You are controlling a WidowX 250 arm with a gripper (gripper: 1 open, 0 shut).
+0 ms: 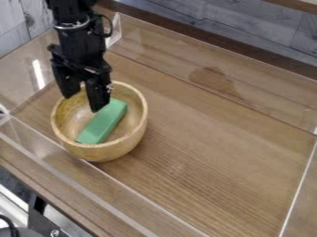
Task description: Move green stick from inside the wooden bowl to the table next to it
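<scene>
The green stick (pixel 103 123) lies flat and slanted inside the wooden bowl (pixel 129 139), which sits on the table (pixel 210 139) at the left. My black gripper (pixel 80 95) points straight down over the bowl's back left part, just above the stick's upper end. Its two fingers (pixel 95 93) stand apart and open, with nothing between them. The stick's far tip sits close to the right fingertip; whether they touch I cannot tell.
Clear acrylic walls (pixel 56 162) edge the table at the front, left and back. Bare wood-grain tabletop stretches to the right of the bowl. A grey plank wall (pixel 247 28) stands behind.
</scene>
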